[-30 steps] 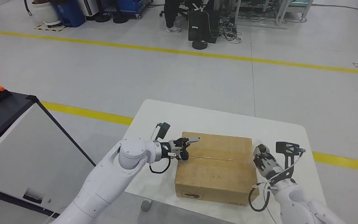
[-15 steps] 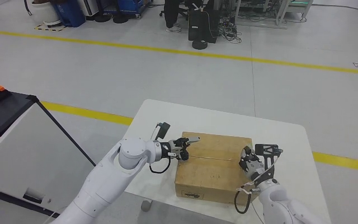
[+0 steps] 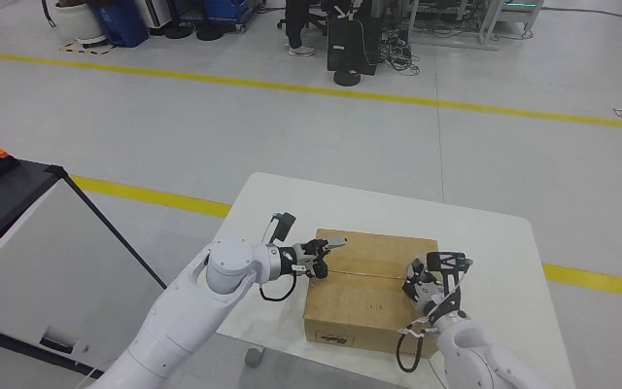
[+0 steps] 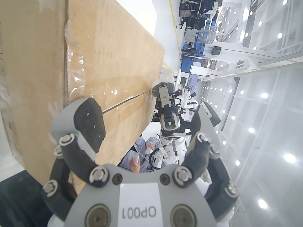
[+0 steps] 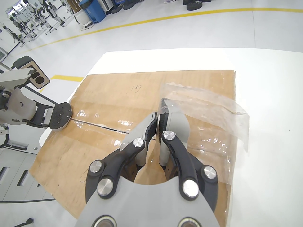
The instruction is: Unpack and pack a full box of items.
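A closed cardboard box (image 3: 374,282) lies on the white table (image 3: 389,209), its top seam covered with clear tape. My right gripper (image 3: 416,282) hovers over the box's right half, shut on a peeled strip of clear tape (image 5: 213,105) that arches back to the box's right end. In its own wrist view the right gripper (image 5: 159,116) pinches the tape's end just above the seam. My left gripper (image 3: 326,257) stands open at the box's left end, one pad (image 5: 60,116) resting at the seam's edge. From the left wrist, the box (image 4: 106,55) and the right gripper (image 4: 163,93) are visible.
The box takes up the table's front middle, with bare tabletop (image 5: 272,95) behind it and to its right. A dark-topped cabinet (image 3: 39,253) stands off the table's left side. The table's front edge runs close under the box.
My right gripper has travelled left from the box's right end to over its top, drawing the clear tape strip along. The left arm has stayed put.
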Controlling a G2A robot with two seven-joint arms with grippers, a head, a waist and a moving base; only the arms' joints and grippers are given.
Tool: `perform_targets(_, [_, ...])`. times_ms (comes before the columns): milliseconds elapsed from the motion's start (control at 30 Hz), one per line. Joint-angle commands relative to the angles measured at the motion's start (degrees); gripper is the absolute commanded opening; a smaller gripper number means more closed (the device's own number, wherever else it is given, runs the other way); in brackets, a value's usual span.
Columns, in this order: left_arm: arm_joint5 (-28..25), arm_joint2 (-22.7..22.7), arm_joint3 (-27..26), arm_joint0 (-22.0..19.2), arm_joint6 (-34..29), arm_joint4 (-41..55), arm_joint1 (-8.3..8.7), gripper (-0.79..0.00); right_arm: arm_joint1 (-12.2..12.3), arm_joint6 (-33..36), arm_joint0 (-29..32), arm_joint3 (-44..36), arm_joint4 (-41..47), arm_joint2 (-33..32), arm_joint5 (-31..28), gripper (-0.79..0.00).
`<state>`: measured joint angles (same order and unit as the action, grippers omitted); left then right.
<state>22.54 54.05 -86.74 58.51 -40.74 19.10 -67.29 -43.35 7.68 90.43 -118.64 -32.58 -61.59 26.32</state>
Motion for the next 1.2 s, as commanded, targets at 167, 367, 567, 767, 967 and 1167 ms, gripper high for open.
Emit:
perform_targets(167, [0.00, 0.00, 0.00, 0.00, 0.00, 0.00, 0.00, 0.000, -1.03, 1.53, -0.70, 0.52, 0.61, 0.41, -0.87, -0.453])
perform_targets(367, [0.00, 0.00, 0.00, 0.00, 0.00, 0.00, 0.00, 0.000, -1.83, 0.81, -0.52, -0.32, 1.48, 0.20, -3.22, -0.280])
perform_targets(567, [0.00, 0.00, 0.00, 0.00, 0.00, 0.00, 0.00, 0.000, -2.42, 0.91, 0.13, -1.15, 2.80, -0.72, -5.45, -0.099])
perform_targets(767, [0.00, 0.00, 0.00, 0.00, 0.00, 0.00, 0.00, 0.000, -2.86, 2.31, 0.50, -1.45, 2.94, -1.41, -8.24, -0.068])
perform_targets(967, [0.00, 0.00, 0.00, 0.00, 0.00, 0.00, 0.00, 0.000, -3.37, 4.67, 0.21, -1.71, 5.55, -2.13, -12.04, 0.000])
perform_targets(1167, [0.00, 0.00, 0.00, 0.00, 0.00, 0.00, 0.00, 0.000, -3.94, 6.57, -0.63, -1.91, 7.12, -2.58, -14.00, 0.000])
